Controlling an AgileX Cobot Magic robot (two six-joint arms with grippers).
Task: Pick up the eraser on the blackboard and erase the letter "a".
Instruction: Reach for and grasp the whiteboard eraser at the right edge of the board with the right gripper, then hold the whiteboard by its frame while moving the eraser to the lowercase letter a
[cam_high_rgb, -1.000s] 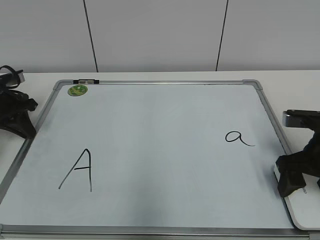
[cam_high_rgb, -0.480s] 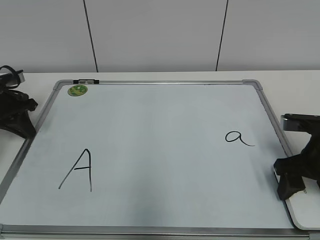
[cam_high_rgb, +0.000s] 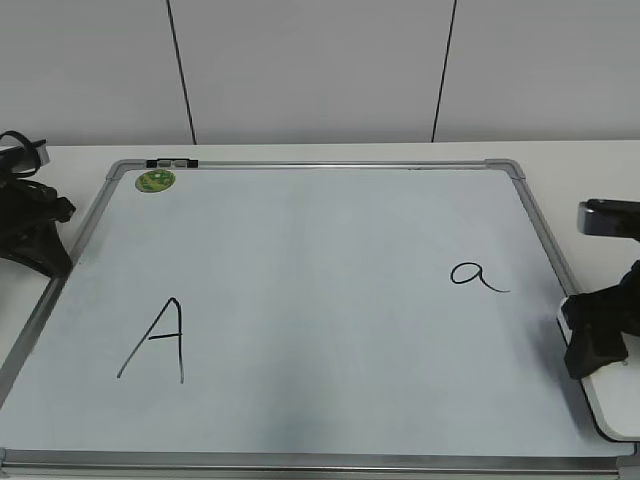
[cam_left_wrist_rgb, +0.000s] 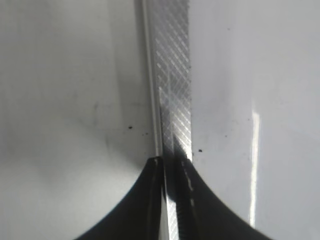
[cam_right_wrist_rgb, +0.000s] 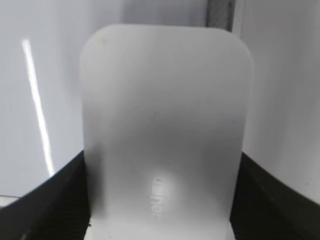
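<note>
The white eraser is at the blackboard's right front corner, over its frame. My right gripper is shut on the eraser's far end. In the right wrist view the eraser fills the space between the two black fingers of the right gripper, which press on its sides. The small letter "a" is on the board, up and to the left of that gripper. My left gripper rests at the board's left edge. In its wrist view the left gripper is shut and empty over the silver frame.
A larger capital "A" is at the board's front left. A round green sticker is at the far left corner. The board lies on a white table against a white panelled wall. The frame shows beyond the eraser.
My right gripper has moved slightly up, and the eraser has shifted up with it. The left arm has not moved.
</note>
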